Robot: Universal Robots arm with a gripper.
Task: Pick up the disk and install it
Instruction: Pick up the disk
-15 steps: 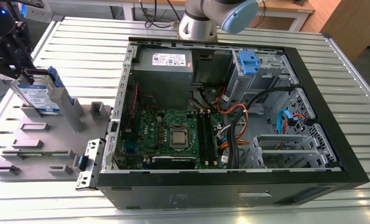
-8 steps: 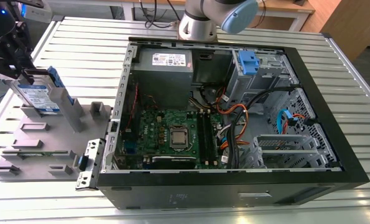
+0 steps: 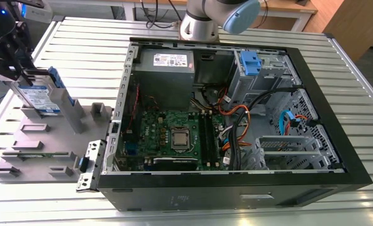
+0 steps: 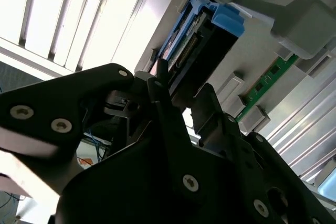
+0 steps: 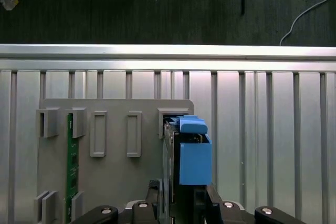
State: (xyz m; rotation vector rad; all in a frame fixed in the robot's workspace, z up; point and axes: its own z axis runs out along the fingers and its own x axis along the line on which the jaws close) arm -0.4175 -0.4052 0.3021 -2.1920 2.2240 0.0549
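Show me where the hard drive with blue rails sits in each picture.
Exterior view: the disk stands on edge at the exterior view's left.
First wrist view: the disk, blue rail showing, is held in the gripper.
Second wrist view: the disk lies just beyond the gripper.
Shared landmark: the grey fixture holding it.

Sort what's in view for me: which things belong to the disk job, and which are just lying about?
Job in hand: the disk, standing upright in the grey holder; the gripper at the disk; the open computer case, probably where it goes.
Just lying about: the green memory stick in the holder; the grey box with a white sticker inside the case.
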